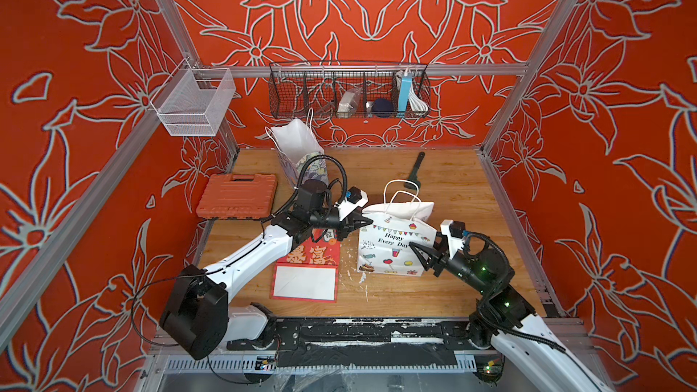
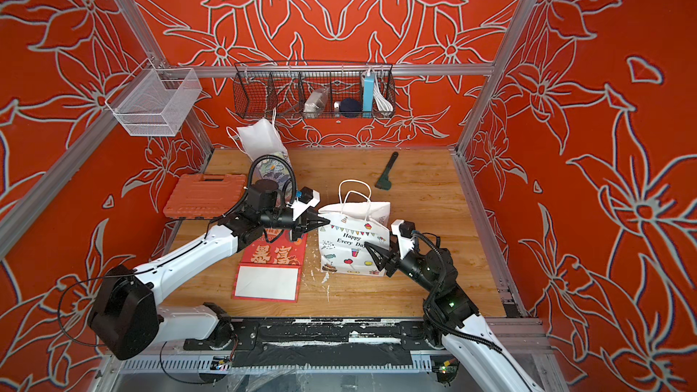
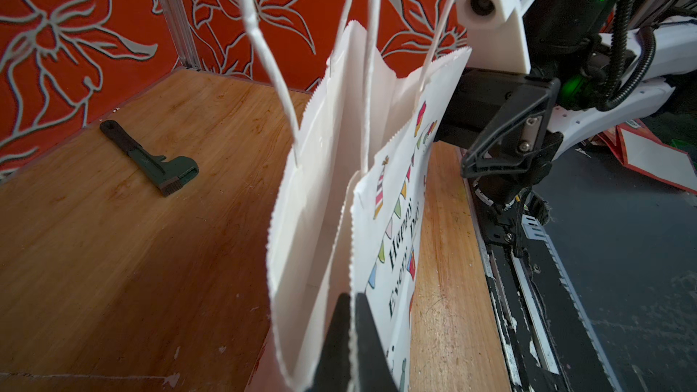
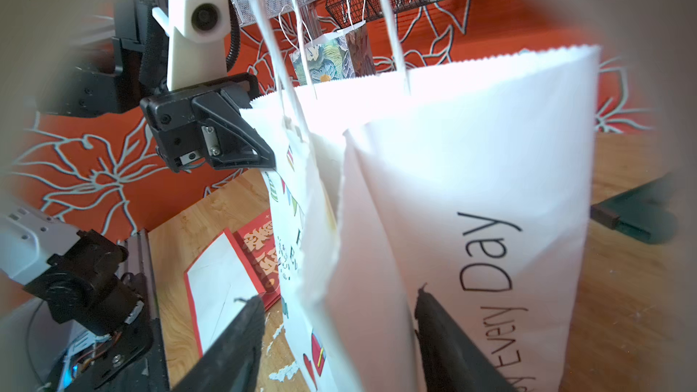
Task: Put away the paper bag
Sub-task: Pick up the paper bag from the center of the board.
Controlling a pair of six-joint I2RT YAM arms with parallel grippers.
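Red packet point(image 1: 305, 277) lies flat at the surface's point(image 1: 471, 220) 7 o'clock. Paper bag point(image 1: 388, 254) stands upright near centre, just beside the packet. Right fingers point(image 4: 234, 348), at the bag's 4 o'clock, stand apart astride its side fold; contact cannot be told. Left fingers point(image 3: 367, 337), at its 10 o'clock, are pinched on the printed panel's top rim. Case point(image 1: 237, 196) at 9 o'clock, wrench point(image 1: 415, 171) at 1 o'clock, floral bag point(image 1: 301, 148) at 11 o'clock. Wire basket point(image 1: 349, 92) hangs on the far wall.

White paper bag point(image 1: 388, 254), front panel, black script "Happy Every Day" under printed bunting, its narrow side in the right wrist view, "Every Day", flat red bag point(image 1: 311, 258) on counter point(image 1: 452, 190), gold characters "暴富"
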